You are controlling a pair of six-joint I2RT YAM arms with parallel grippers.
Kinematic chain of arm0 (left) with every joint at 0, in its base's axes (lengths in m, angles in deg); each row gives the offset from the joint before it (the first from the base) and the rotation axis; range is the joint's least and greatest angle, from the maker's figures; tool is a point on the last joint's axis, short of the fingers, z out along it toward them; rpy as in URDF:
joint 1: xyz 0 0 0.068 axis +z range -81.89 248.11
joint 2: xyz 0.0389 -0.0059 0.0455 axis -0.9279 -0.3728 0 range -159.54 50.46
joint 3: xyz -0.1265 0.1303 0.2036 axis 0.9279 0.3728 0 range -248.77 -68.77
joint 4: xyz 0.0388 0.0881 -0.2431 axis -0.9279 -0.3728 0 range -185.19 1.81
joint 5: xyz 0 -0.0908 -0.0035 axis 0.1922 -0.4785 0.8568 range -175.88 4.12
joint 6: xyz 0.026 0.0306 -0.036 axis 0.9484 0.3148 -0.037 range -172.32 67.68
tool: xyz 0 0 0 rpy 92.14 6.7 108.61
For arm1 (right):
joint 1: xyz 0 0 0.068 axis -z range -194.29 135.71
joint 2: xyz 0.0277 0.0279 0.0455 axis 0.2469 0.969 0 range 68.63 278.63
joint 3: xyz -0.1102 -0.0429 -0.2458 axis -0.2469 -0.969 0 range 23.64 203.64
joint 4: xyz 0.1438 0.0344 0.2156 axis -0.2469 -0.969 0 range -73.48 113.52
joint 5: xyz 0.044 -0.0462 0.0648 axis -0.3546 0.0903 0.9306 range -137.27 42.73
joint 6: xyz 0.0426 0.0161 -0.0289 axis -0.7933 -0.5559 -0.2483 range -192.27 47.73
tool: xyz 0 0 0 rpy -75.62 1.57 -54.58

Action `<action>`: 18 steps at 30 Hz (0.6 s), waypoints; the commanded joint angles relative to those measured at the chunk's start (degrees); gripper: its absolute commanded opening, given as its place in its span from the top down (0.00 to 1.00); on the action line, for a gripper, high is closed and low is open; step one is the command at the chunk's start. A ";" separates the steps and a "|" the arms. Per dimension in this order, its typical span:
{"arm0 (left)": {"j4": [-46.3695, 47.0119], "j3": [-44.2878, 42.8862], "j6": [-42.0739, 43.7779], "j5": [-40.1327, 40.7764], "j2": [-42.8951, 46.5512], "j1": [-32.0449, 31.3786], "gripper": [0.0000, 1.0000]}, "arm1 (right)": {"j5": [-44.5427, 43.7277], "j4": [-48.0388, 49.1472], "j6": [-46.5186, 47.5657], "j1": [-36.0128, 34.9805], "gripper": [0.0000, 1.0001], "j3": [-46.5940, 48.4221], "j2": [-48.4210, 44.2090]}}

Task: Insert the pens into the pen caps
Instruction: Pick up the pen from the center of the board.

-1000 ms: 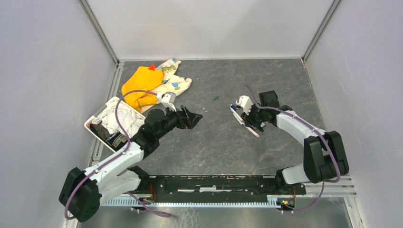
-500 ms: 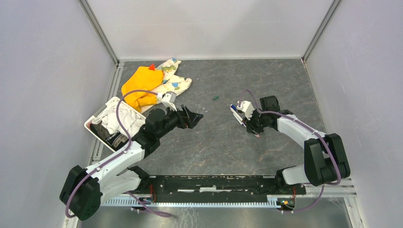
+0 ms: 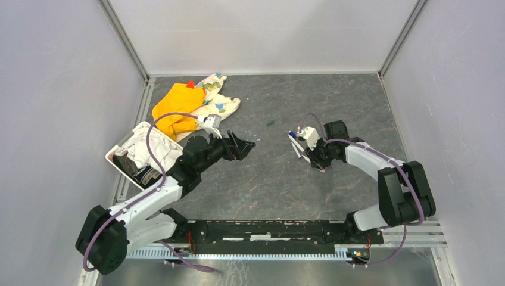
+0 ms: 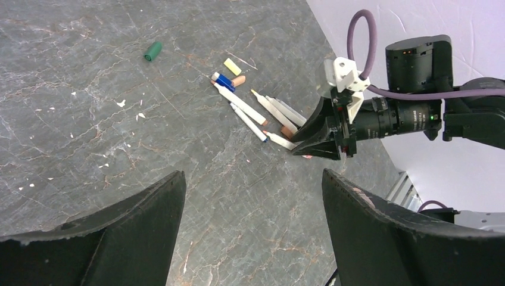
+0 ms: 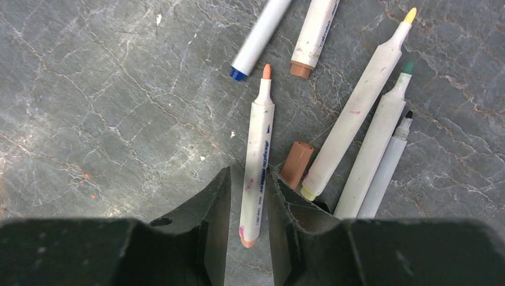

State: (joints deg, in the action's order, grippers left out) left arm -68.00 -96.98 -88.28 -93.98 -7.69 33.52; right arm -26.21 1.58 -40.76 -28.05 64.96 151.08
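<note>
On the grey marbled tabletop (image 3: pixel 262 179) between pale walls (image 3: pixel 262 36), right gripper (image 5: pixel 247 176) straddles an orange-tipped pen (image 5: pixel 257 155), grip unclear; left gripper (image 4: pixel 253 176) gapes wide.

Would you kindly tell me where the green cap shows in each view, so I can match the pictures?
Top external: green cap at mid-table, up and left of the pens.
Left wrist: green cap at upper left, left of the pens.
Right wrist: not in it.
Shared landmark: the pens, which also fill the right wrist view.
</note>
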 commanded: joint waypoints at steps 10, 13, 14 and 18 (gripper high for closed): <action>2.80 0.25 -2.44 -1.11 0.40 -0.30 0.12 | -6.86 1.72 -1.21 -1.36 0.67 0.60 2.81; 2.84 0.49 -2.53 -1.05 0.58 -0.30 0.12 | -8.06 1.63 -0.84 -1.79 0.68 0.60 3.23; 2.84 0.52 -2.60 -1.04 0.56 -0.30 0.12 | -8.18 1.63 -0.75 -2.03 0.68 0.60 3.38; 3.41 1.02 -3.00 -1.04 0.36 -0.41 0.12 | -8.43 1.31 -0.48 -2.50 0.70 0.69 3.91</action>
State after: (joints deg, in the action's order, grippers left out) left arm -67.80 -96.61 -89.18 -94.03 -7.67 33.52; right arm -31.63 2.20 -42.01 -30.02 65.10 152.92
